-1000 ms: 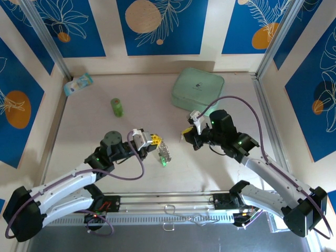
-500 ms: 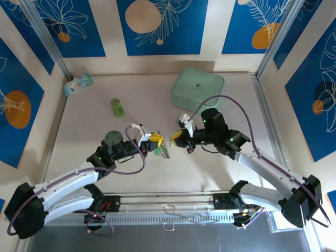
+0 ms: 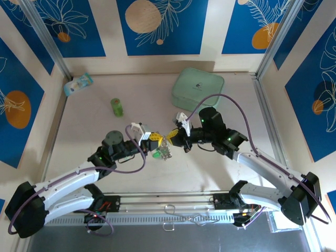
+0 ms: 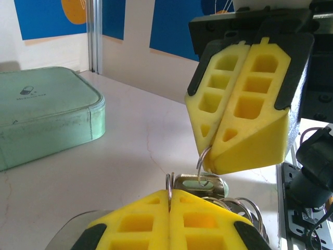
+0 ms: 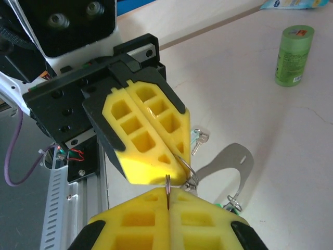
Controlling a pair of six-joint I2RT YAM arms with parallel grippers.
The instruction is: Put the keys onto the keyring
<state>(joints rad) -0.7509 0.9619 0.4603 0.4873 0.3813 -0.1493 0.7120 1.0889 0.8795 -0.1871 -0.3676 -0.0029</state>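
Here, thin silvery keyring (image 4: 200,159), gripped by left pincer (image 4: 170,194), right pincer (image 4: 210,154)

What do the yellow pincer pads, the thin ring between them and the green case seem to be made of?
Pads: probably moulded plastic or firm rubber, matte yellow, with square hollow cells. Ring: metal wire, judging by its thin, shiny silver look. Case: perhaps synthetic leather or fabric, matte mint green, with a stitched-looking seam around its rounded edge.
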